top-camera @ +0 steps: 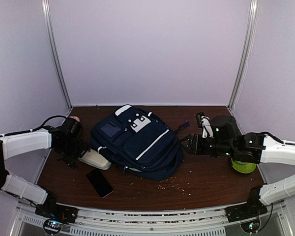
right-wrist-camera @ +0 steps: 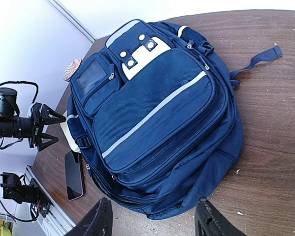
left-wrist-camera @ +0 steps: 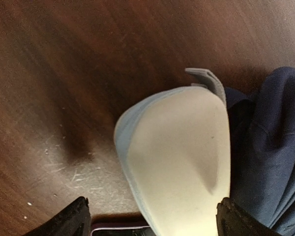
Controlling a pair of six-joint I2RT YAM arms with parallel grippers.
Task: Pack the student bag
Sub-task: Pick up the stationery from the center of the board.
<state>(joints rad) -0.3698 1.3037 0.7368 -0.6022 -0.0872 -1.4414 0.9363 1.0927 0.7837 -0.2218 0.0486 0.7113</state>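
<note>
The student bag (top-camera: 137, 140) is a navy backpack with white stripes and patches. It lies flat and zipped in the middle of the table, and shows in the right wrist view (right-wrist-camera: 157, 113). A beige pencil pouch (top-camera: 94, 159) lies against its left side, seen close in the left wrist view (left-wrist-camera: 179, 157). My left gripper (top-camera: 76, 151) is open, its fingers either side of the pouch's near end. My right gripper (top-camera: 189, 144) is open and empty, just right of the bag, jaws facing its bottom edge.
A black phone (top-camera: 99, 183) lies in front of the pouch, also in the right wrist view (right-wrist-camera: 74, 174). A lime-green object (top-camera: 243, 166) sits under my right arm. A small round object (top-camera: 74, 118) lies at the back left. Crumbs are scattered in front of the bag.
</note>
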